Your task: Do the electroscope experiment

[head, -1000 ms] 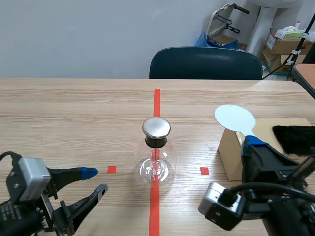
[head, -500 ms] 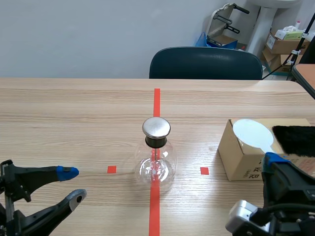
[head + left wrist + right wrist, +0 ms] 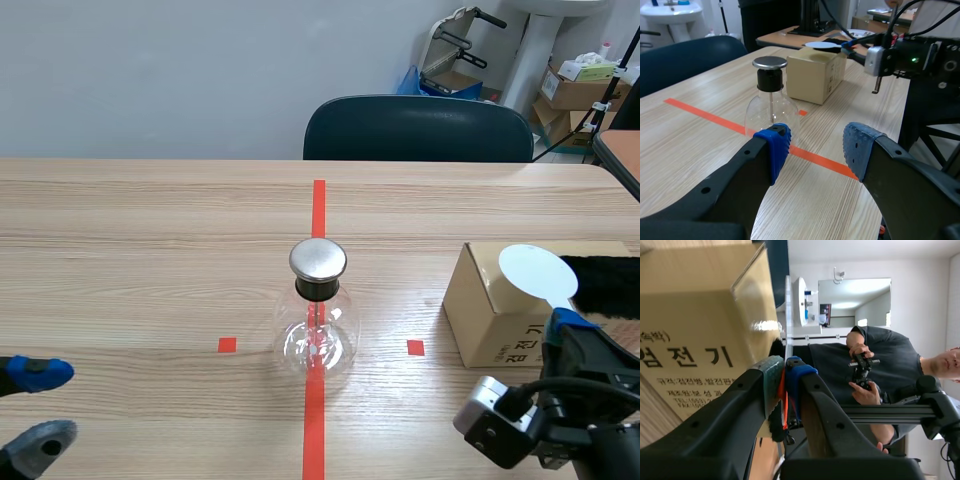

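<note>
The right pincer (image 3: pixel 784 385) was pressed shut on the thin handle of a white disc paddle (image 3: pixel 538 271), whose round plate hung over the top of a cardboard box (image 3: pixel 490 315). A black furry pad (image 3: pixel 603 283) lay on that box. The left pincer (image 3: pixel 815 150) was partly open and held nothing, raised over the table (image 3: pixel 150 230). Ahead of it, well apart, the electroscope (image 3: pixel 318 325), a glass flask with a metal cap, stood upright on the red tape line.

Scene view's edges cut off the left end effector (image 3: pixel 45 404) and black fur (image 3: pixel 605 285).
</note>
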Tool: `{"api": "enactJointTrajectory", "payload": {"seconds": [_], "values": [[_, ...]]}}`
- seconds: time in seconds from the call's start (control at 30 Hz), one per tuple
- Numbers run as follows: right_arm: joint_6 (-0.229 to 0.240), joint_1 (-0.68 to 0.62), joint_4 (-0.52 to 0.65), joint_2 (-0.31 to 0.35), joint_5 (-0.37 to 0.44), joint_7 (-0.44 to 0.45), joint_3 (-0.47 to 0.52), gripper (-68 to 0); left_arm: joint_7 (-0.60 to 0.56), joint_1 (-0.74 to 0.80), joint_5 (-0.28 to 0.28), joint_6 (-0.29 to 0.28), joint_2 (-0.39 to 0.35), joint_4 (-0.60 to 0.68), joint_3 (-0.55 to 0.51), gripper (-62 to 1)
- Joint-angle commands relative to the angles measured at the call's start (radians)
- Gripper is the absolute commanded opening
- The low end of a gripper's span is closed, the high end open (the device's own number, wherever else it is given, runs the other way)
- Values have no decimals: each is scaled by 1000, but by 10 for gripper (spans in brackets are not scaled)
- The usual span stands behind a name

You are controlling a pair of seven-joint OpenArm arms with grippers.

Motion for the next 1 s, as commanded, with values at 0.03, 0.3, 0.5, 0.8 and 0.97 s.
{"api": "enactJointTrajectory", "payload": {"seconds": [0.03,0.3,0.5,0.8,0.97], "values": [[-59,24,-16,8,-19,-35,-12,-665,-32,19,-2,-1,-15,14,-5,-334],[-37,62,-36,8,-44,-117,-32,-665,-44,68,-1,0,-63,13,-5,-334],[17,73,-38,7,-53,-141,-38,-665,-50,74,-2,0,-83,13,-5,-334],[30,78,-38,7,-30,-151,-80,-667,-50,74,-1,-1,-82,13,-5,-334],[31,78,-38,7,-21,-151,-85,-667,-50,74,-1,0,-83,11,-5,-334]]}}
